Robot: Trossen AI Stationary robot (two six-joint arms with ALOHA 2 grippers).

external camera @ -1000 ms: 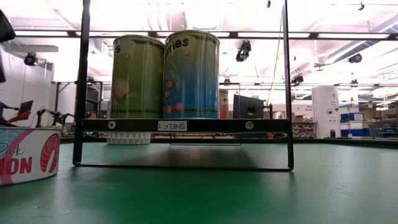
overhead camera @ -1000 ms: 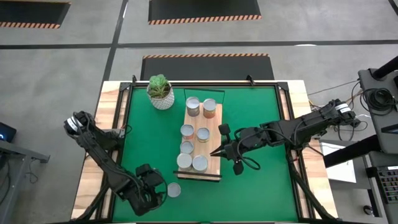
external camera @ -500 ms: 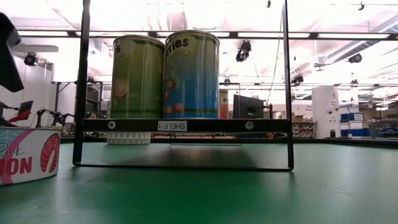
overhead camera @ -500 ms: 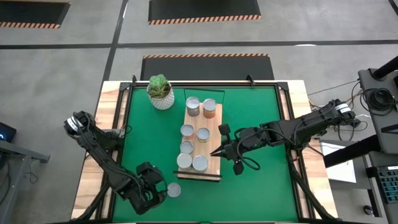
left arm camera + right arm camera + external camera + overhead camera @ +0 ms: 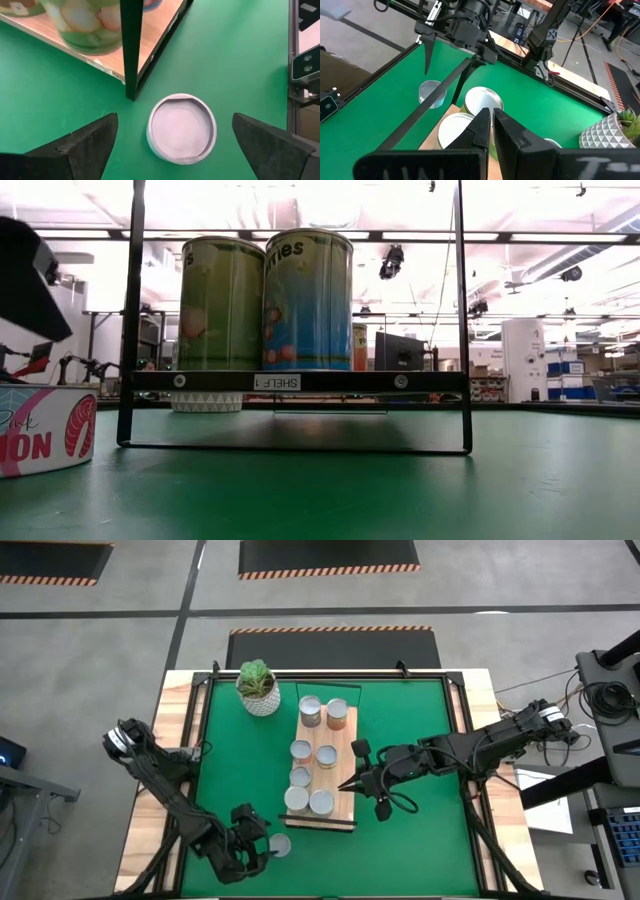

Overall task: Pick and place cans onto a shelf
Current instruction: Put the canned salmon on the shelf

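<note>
Several cans (image 5: 301,750) stand on the wooden shelf (image 5: 341,737), a board in a black frame at the mat's middle. One low can (image 5: 181,129) with a silver top and a salmon label (image 5: 45,428) rests on its base on the green mat, off the shelf's near left corner. My left gripper (image 5: 180,152) is open, slanting down, with a finger on either side of this can and apart from it. My right gripper (image 5: 347,783) hovers shut by the shelf's right edge.
A white pot with a green plant (image 5: 258,688) stands at the mat's far left. The shelf's black upright post (image 5: 131,47) stands just beyond the loose can. The tall green and blue cans (image 5: 265,302) fill the shelf's near end. The mat to the shelf's right is bare.
My left gripper has sunk toward the loose can and tipped farther down; in the low view its dark body has come in from the upper left. The can and my right arm have kept still.
</note>
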